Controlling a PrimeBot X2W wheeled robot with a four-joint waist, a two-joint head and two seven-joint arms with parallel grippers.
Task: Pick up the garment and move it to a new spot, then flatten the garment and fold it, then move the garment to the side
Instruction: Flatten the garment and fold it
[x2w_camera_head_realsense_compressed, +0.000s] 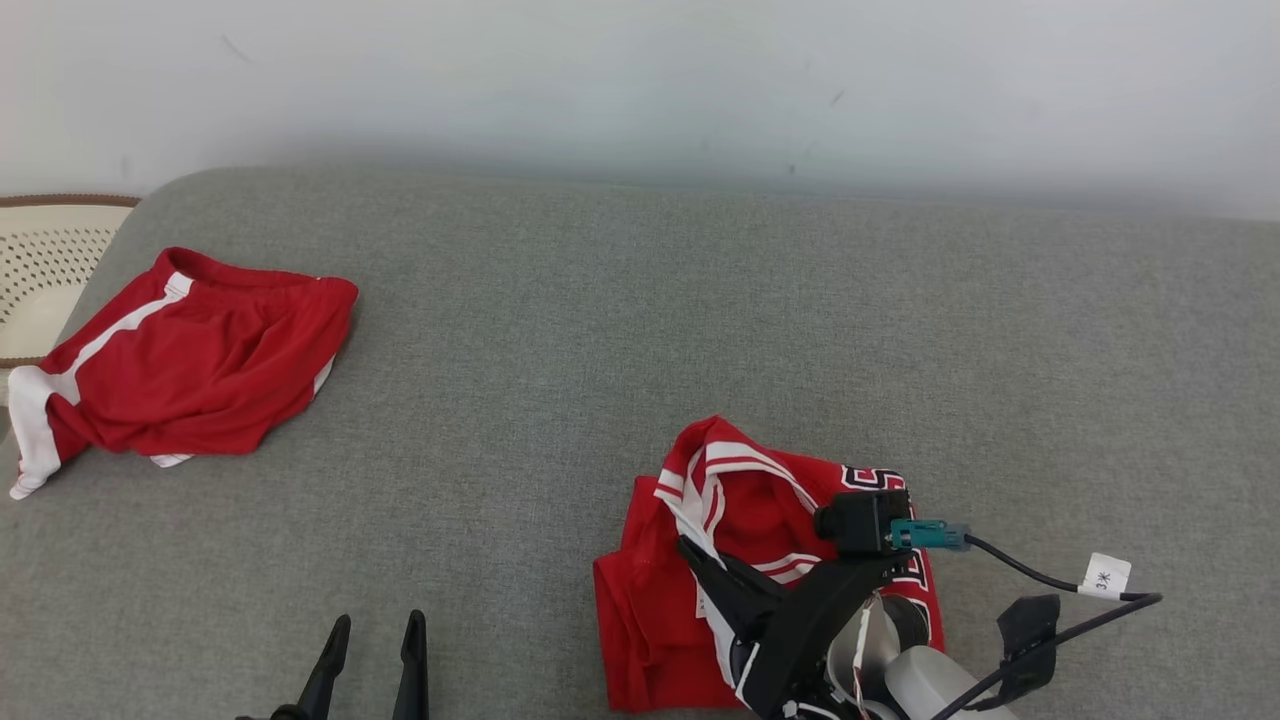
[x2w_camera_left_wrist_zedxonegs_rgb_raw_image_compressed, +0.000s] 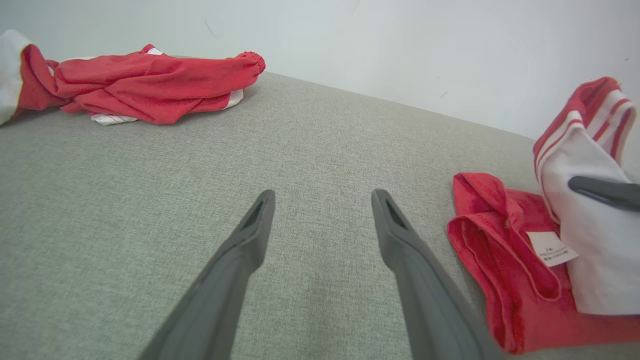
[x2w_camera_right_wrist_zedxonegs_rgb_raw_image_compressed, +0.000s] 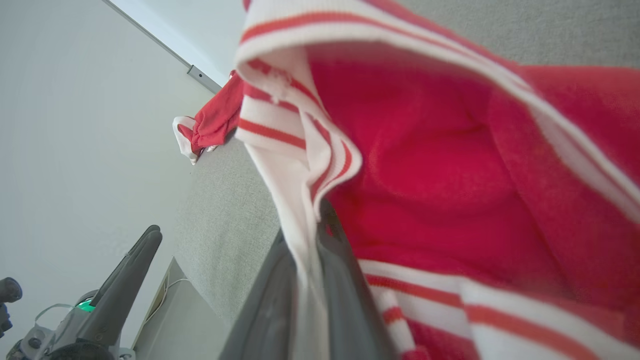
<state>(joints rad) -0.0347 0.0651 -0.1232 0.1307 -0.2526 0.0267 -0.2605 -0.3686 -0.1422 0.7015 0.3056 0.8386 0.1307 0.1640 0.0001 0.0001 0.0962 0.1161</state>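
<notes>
The garment (x2w_camera_head_realsense_compressed: 650, 610) is a red jersey with white and red striped trim, crumpled on the grey cushion (x2w_camera_head_realsense_compressed: 640, 330) at the lower middle right. My right gripper (x2w_camera_head_realsense_compressed: 692, 550) is shut on its white trimmed edge, and the right wrist view shows the cloth (x2w_camera_right_wrist_zedxonegs_rgb_raw_image_compressed: 425, 165) pinched between the fingers (x2w_camera_right_wrist_zedxonegs_rgb_raw_image_compressed: 345, 280) and lifted a little. My left gripper (x2w_camera_head_realsense_compressed: 378, 625) stands open at the lower left, over bare cushion. In the left wrist view the open left gripper (x2w_camera_left_wrist_zedxonegs_rgb_raw_image_compressed: 322, 197) points across the cushion, with the garment (x2w_camera_left_wrist_zedxonegs_rgb_raw_image_compressed: 505, 280) to its right.
A second red piece, shorts with white stripes (x2w_camera_head_realsense_compressed: 200, 360), lies at the cushion's far left, also seen as the shorts (x2w_camera_left_wrist_zedxonegs_rgb_raw_image_compressed: 150, 85) in the left wrist view. A pale perforated basket (x2w_camera_head_realsense_compressed: 40, 260) stands beyond the left edge. A pale wall runs behind.
</notes>
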